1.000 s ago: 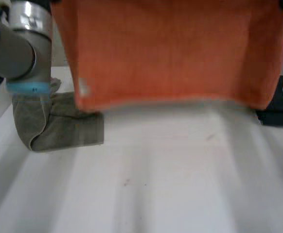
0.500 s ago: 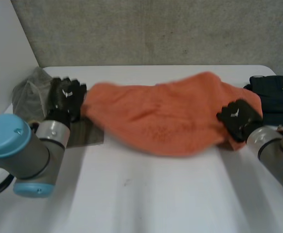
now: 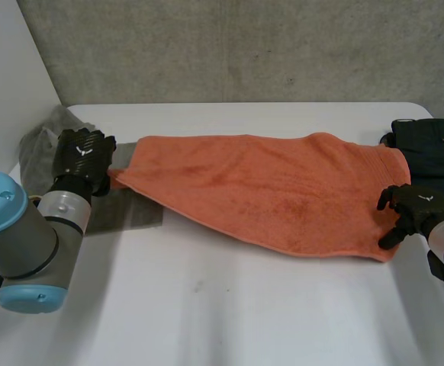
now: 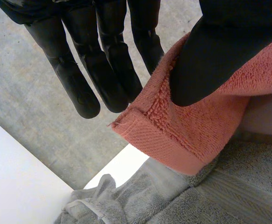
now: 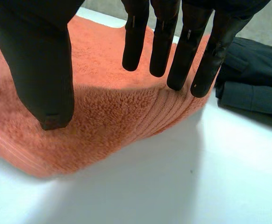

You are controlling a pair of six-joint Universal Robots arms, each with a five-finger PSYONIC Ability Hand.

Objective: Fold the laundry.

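Settles orange towel [image 3: 268, 187] flat across worktop [image 3: 230, 305] after billowing | pinches its left corner in left robot hand [image 3: 83, 156], above grey towel [image 3: 43, 149], to keep it stretched | hovers right robot hand [image 3: 409, 207] released beside right corner, near dark garment [image 3: 435, 152], spreading apparently done

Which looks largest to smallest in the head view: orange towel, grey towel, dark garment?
1. orange towel, clearly largest.
2 and 3. grey towel and dark garment: unsure. The left arm covers part of the grey towel, and the picture edge cuts off the garment.
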